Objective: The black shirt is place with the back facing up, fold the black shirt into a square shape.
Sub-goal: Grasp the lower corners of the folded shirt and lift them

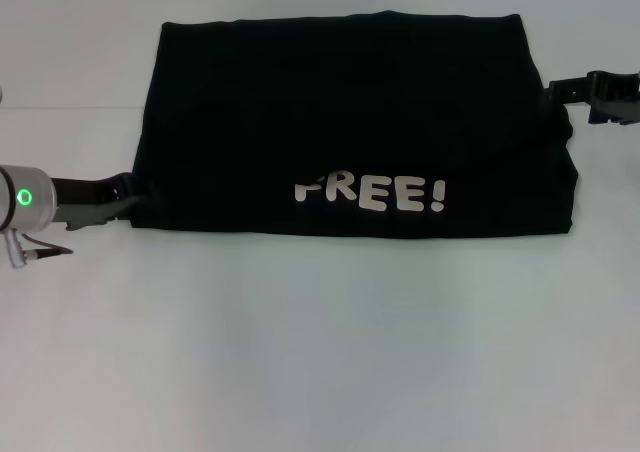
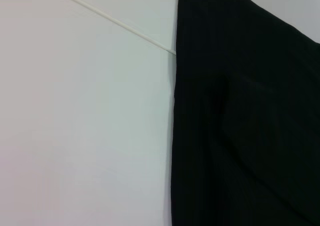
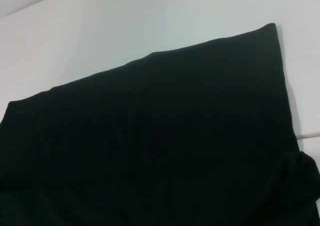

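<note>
Left end effector [image 1: 128, 200] sits at the black shirt [image 1: 355, 122]'s eight o'clock corner, right end effector [image 1: 556, 92] at three; grip unclear. Shirt lies mid-surface [image 1: 320, 352]. Uneven pulls could skew the fold.

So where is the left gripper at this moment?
In the head view the left gripper is at the near left corner of the black shirt, low on the white table, across from the right gripper.
</note>
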Robot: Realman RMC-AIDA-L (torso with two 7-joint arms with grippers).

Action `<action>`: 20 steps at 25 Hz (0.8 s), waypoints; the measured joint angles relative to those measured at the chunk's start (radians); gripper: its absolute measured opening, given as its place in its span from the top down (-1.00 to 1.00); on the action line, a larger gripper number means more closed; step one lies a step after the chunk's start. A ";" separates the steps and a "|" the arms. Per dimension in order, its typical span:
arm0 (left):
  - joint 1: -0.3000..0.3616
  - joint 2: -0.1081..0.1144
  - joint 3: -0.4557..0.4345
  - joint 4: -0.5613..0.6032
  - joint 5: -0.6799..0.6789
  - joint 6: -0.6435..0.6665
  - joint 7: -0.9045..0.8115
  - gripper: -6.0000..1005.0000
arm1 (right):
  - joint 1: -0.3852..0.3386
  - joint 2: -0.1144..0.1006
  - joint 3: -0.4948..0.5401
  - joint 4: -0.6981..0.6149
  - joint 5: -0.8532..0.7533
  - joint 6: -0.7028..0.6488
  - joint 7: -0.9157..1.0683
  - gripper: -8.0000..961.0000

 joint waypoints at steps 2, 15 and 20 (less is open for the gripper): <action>-0.004 -0.002 0.001 -0.004 0.000 0.000 0.002 0.01 | -0.002 0.000 0.000 0.000 0.000 0.000 0.000 -0.75; -0.025 -0.007 0.028 -0.032 0.000 -0.018 0.005 0.03 | -0.008 -0.002 0.006 0.000 0.000 0.000 -0.001 -0.72; -0.025 -0.007 0.028 -0.027 0.000 -0.010 -0.001 0.03 | -0.008 -0.004 0.012 0.000 0.001 -0.005 -0.003 -0.71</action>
